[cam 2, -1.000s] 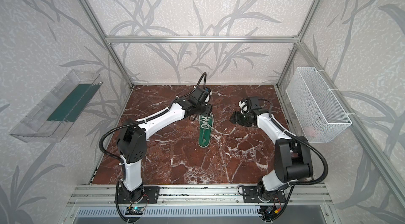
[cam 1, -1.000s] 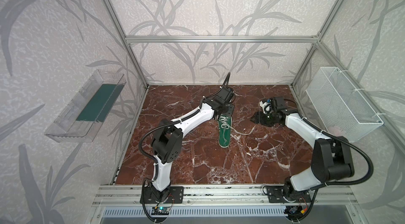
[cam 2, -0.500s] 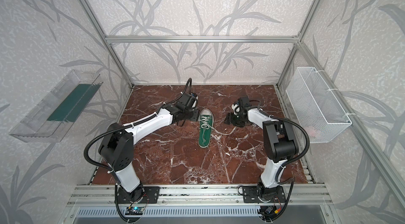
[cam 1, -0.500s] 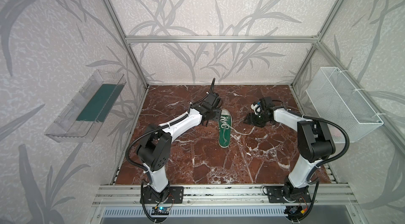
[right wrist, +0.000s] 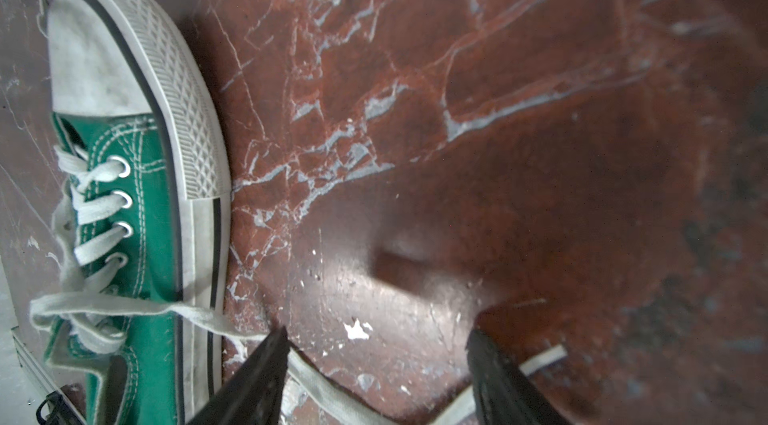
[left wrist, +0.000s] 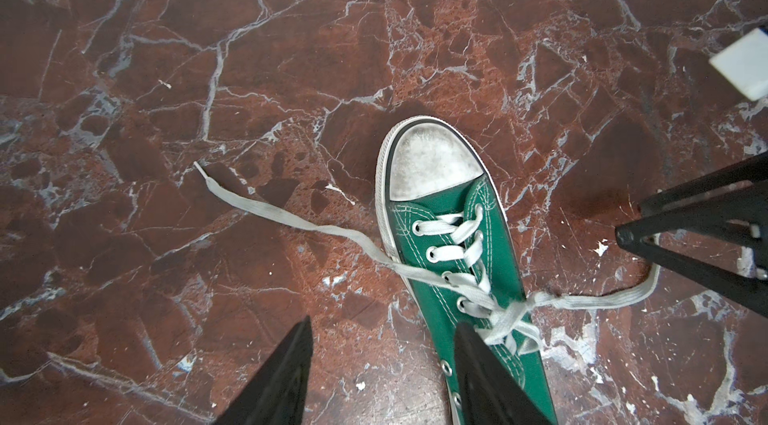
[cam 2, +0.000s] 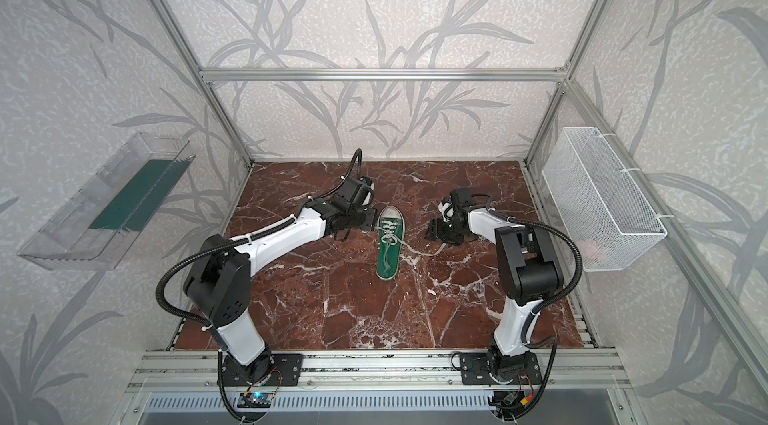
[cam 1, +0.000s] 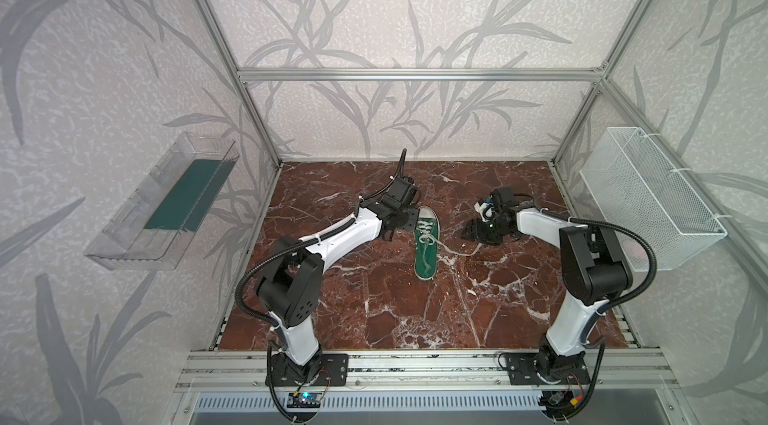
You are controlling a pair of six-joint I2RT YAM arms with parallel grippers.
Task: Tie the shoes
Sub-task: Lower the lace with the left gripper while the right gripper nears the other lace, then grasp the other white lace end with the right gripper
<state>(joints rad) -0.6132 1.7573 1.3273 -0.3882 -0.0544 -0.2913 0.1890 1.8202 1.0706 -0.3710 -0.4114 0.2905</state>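
A green sneaker lies mid-floor with its white toe cap toward the back wall. Its white laces cross in a loose knot. One lace end trails over the floor, and the other lace end runs toward the right arm. My left gripper stands open beside the toe end, and one finger overlaps the shoe's side in the left wrist view. My right gripper is open and low to the right of the shoe. The lace lies on the floor under its spread fingers.
A clear plastic bin with a green pad hangs on the left wall. On the right wall hangs a white wire basket. The aluminium base rail runs along the front of the marble floor.
My left gripper has moved left off the top of the shoe, uncovering the toe. My right gripper has shifted a little left toward the shoe, and that arm's elbow has folded back.
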